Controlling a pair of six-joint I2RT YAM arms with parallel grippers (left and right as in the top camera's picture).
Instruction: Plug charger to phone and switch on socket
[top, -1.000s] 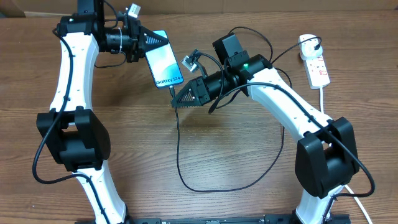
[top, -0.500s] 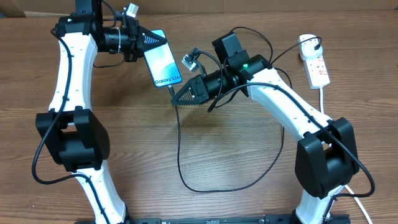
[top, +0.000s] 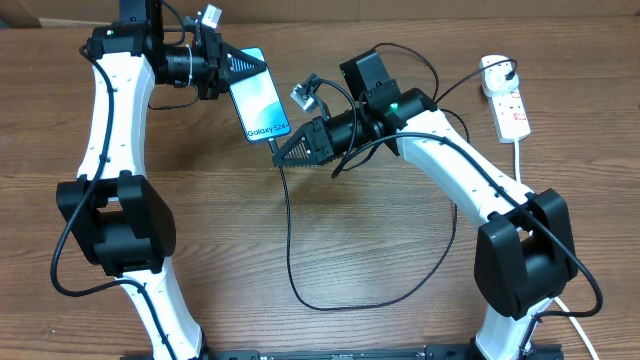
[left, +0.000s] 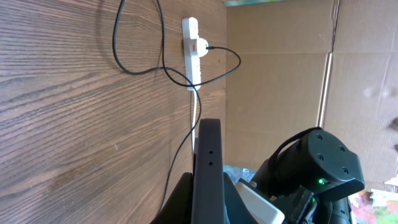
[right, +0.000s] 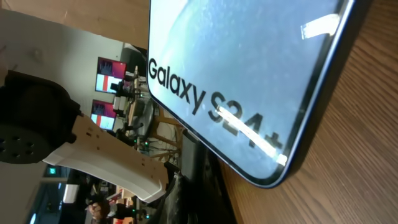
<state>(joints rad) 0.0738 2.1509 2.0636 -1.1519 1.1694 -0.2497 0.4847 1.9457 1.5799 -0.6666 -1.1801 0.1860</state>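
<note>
Left hand (top: 238, 68) is clamped on the upper end of the phone (top: 260, 105), holding it clear of the counter (top: 380, 250), screen up and angled, lower end pointing at the other arm. Right hand (top: 285, 155) is closed on the connector end of the charger (top: 288, 240); the cable drops from its tips, loops wide over the counter and runs back to the white plug (top: 495, 68) seated in the socket (top: 513, 115) at far right. Change over the last second is small. The right hand has crept up and in toward the phone's bottom edge, and the phone has drifted slightly up-left, so the gap at the port end is now nearly closed. In the right wrist view the screen fills the upper middle and right of the frame, lower corner very close. Cannot tell whether the tip has entered the port; the hand hides it. Judgement: insertion is in its last approach or just seating, and alignment is the risk. Socket switch is untouched, with neither hand near it.
</note>
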